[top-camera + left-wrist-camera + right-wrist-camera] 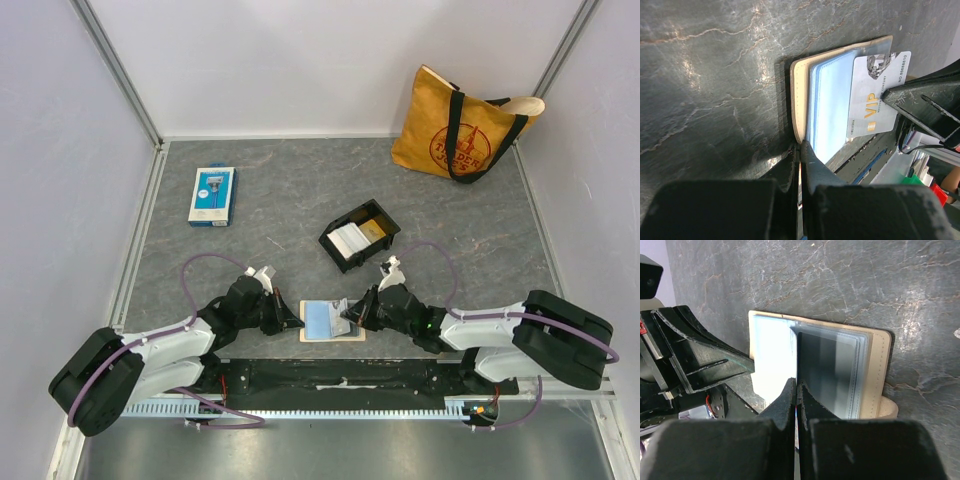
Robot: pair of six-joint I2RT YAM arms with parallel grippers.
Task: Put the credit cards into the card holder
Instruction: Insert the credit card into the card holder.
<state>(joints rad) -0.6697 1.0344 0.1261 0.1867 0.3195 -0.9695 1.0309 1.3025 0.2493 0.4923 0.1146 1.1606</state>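
Observation:
The tan card holder (pixel 330 338) lies open near the table's front edge, with clear bluish sleeves fanned up. It also shows in the left wrist view (pixel 799 95) and the right wrist view (pixel 875 370). My left gripper (pixel 297 322) (pixel 801 147) is shut on the holder's left edge. My right gripper (pixel 350 315) (pixel 797 385) is shut on a white VIP credit card (pixel 875 95). The card's far end is above a clear sleeve. More credit cards, two white (pixel 348 240) and one gold (pixel 372 230), sit in a black tray.
The black tray (pixel 332 252) stands just behind the holder. A blue-and-white retail package (pixel 212 195) lies at the back left. A yellow tote bag (pixel 465 125) leans in the back right corner. Walls enclose the table on three sides.

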